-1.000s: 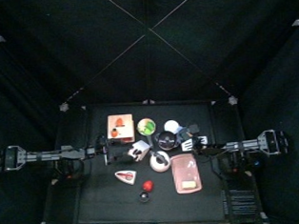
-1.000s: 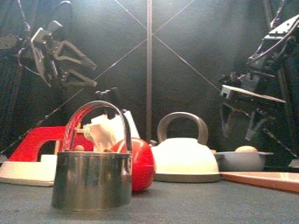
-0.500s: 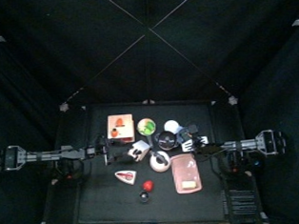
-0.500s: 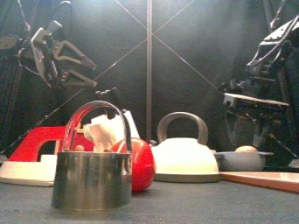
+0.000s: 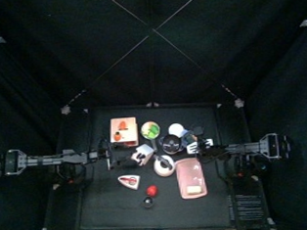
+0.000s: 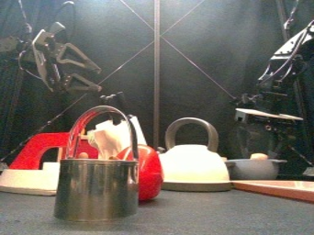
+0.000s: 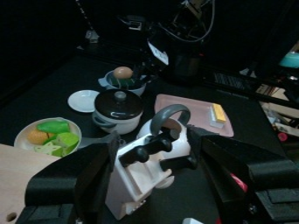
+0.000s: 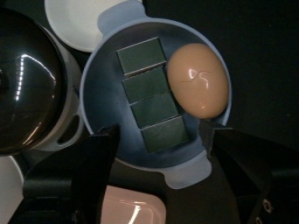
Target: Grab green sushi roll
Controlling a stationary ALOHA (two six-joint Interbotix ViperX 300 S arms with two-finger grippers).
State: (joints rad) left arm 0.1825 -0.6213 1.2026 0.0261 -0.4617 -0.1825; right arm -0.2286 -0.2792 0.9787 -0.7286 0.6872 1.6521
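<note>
The green sushi roll [image 5: 150,130] is the row of dark green pieces lying in a blue-grey bowl beside an egg, at the table's back right; the right wrist view shows the green pieces. The front view hides it. My right gripper [image 8: 176,162] is open, its jaws straddling the blue-grey bowl [image 8: 105,52] that holds the egg [image 8: 197,80] and the sushi roll. It hangs low over that bowl [image 6: 252,169], right of a white plate with a bright-green piece and an orange piece. My left gripper [image 7: 158,188] is open and raised at the table's left [image 5: 106,157].
An orange box [image 5: 122,130] lies left of the plate. A black-and-white pot [image 5: 173,143] stands between plate and bowl. A pink tray [image 5: 191,178], a red piece [image 5: 150,192] and a metal cup [image 6: 95,188] sit nearer the front. A white saucer [image 7: 84,99] lies behind.
My right gripper has come down over the blue-grey bowl, still open; in the front view the egg still shows. The left arm has not moved.
</note>
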